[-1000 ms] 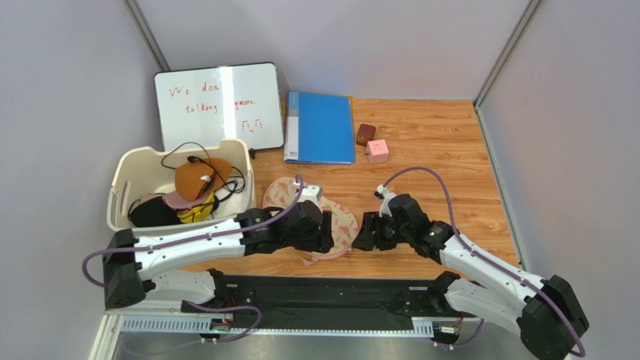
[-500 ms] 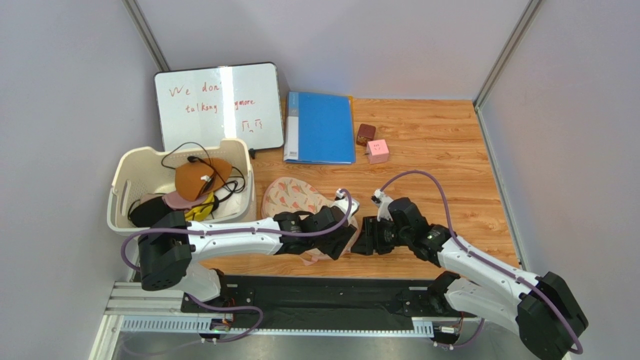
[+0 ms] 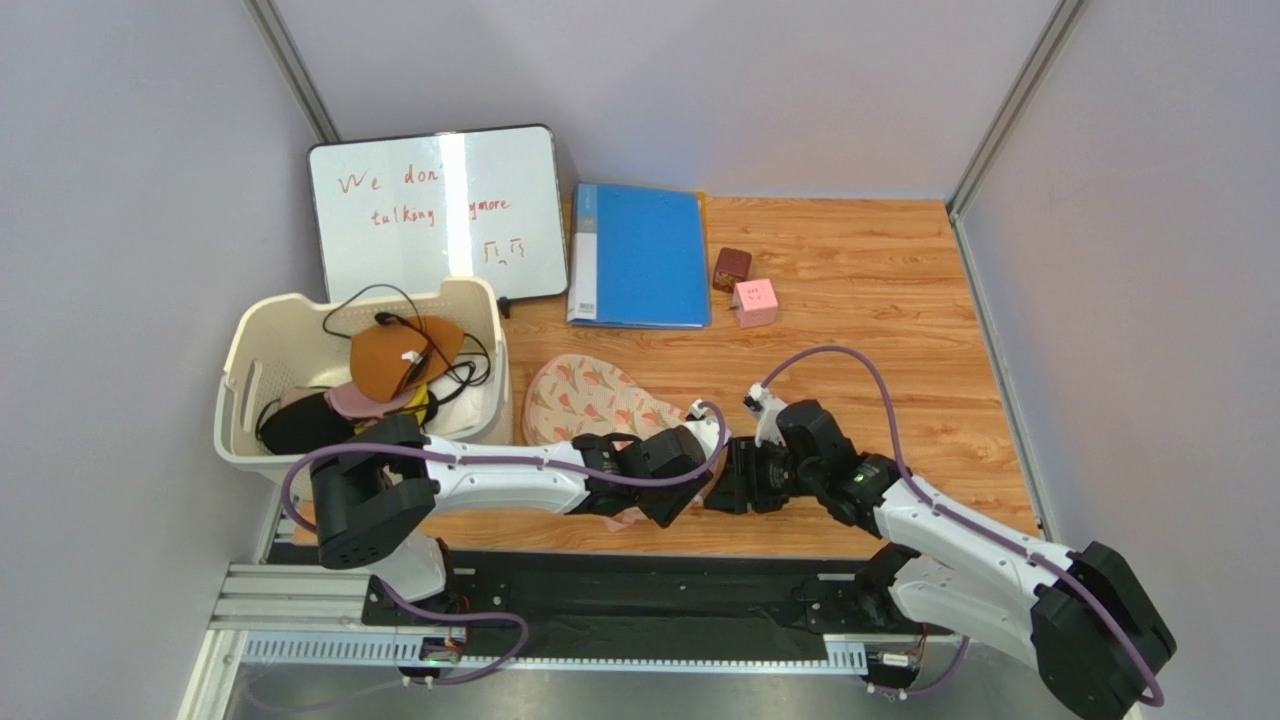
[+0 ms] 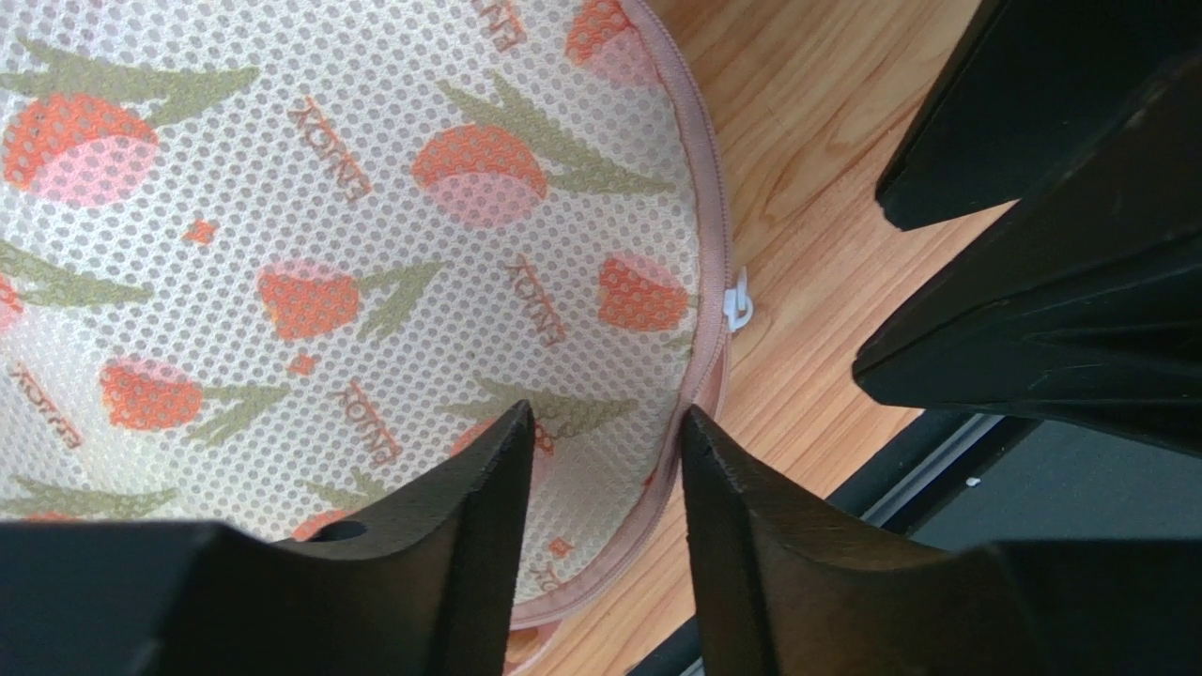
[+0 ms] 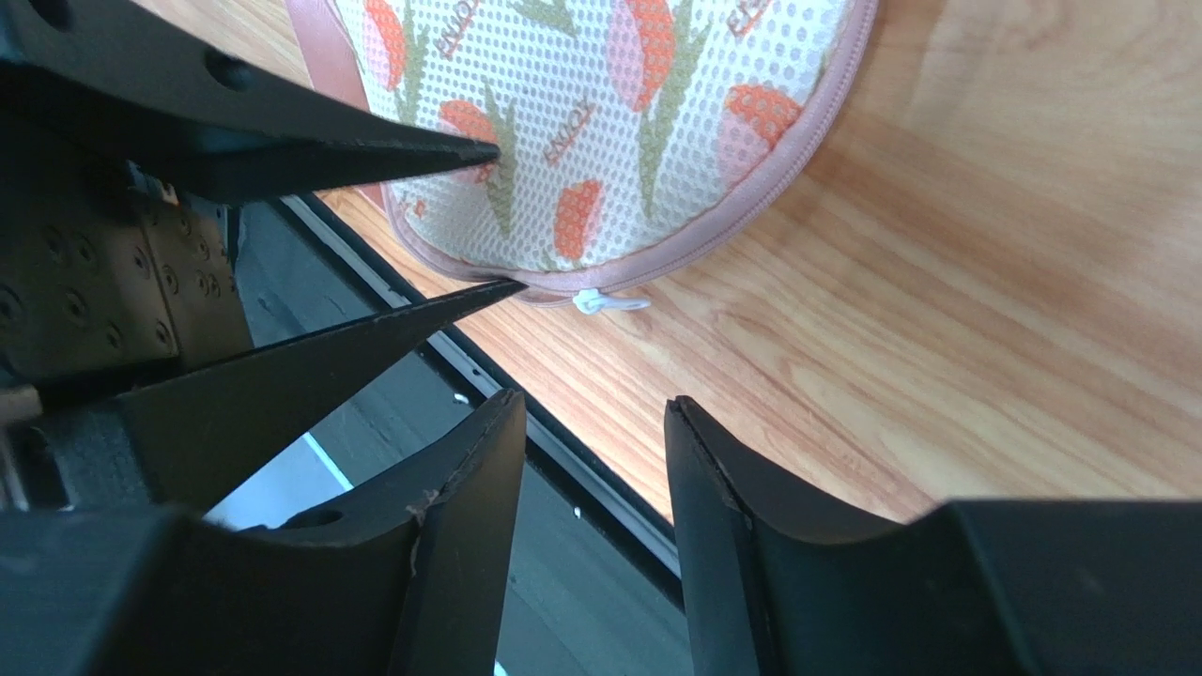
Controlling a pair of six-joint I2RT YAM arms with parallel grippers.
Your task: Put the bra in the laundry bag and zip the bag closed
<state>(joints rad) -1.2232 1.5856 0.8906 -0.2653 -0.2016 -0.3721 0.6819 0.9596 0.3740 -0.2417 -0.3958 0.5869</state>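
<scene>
The laundry bag (image 3: pixel 589 396) lies flat on the wooden table, its print side up, with a pink zip edge. Its small white zip pull (image 4: pixel 737 303) sticks out at the near right edge (image 5: pixel 600 300). My left gripper (image 4: pixel 604 423) hovers open over that edge with nothing between its fingers. My right gripper (image 5: pixel 590 409) faces it from the right, open and empty, a little short of the pull. The two grippers nearly meet (image 3: pixel 694 477) (image 3: pixel 736 483). The orange-brown bra (image 3: pixel 403 356) lies in the cream basket, away from both grippers.
The cream basket (image 3: pixel 248 375) at the left also holds black, pink and yellow garments. A whiteboard (image 3: pixel 436 210), a blue folder (image 3: pixel 639 255) and two small blocks (image 3: pixel 745 285) sit at the back. The black base rail (image 3: pixel 631 578) runs along the table's near edge.
My left arm has swung right and nearer across the bag to its near right edge. The right gripper has barely moved. Both pairs of jaws have narrowed.
</scene>
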